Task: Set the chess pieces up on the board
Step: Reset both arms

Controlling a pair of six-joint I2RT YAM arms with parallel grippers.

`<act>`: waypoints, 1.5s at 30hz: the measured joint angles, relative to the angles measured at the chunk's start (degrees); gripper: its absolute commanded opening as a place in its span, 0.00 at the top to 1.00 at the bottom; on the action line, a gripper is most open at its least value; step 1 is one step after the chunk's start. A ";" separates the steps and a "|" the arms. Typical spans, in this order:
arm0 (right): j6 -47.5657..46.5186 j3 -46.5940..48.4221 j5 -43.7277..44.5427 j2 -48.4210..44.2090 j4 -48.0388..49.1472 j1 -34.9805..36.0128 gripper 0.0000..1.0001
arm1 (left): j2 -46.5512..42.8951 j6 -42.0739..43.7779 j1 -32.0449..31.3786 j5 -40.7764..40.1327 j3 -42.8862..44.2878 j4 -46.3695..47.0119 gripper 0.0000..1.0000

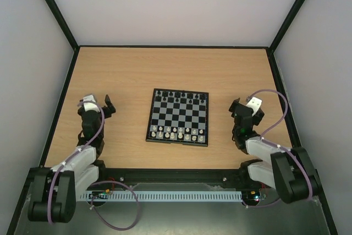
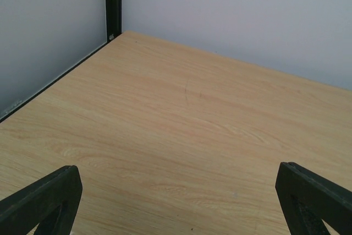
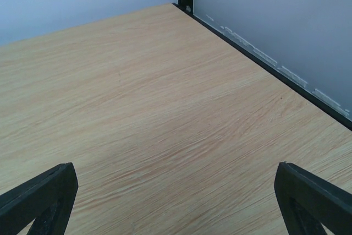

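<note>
The board lies flat at the middle of the wooden table in the top view. Black chess pieces stand along its two far rows and white chess pieces along its two near rows. My left gripper rests to the left of the board, open and holding nothing. My right gripper rests to the right of the board, also open and holding nothing. In the left wrist view the left gripper shows only bare wood between its fingertips. The right gripper shows the same between its fingertips. Neither wrist view shows the board.
Pale walls with black frame posts enclose the table on three sides. A slotted cable rail runs along the near edge between the two arm bases. Purple cables loop off both arms.
</note>
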 measured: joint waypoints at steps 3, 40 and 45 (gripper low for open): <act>-1.09 0.07 -0.17 5.44 5.38 -1.22 0.01 | 6.10 0.37 0.00 -0.46 -0.55 5.60 0.01; -8.46 0.44 -16.26 23.87 30.38 -7.23 0.02 | 33.57 6.32 0.63 -1.86 8.44 24.52 0.00; -8.35 0.44 -16.33 23.87 30.29 -7.23 0.01 | 33.79 6.54 0.61 -1.79 8.39 25.31 0.01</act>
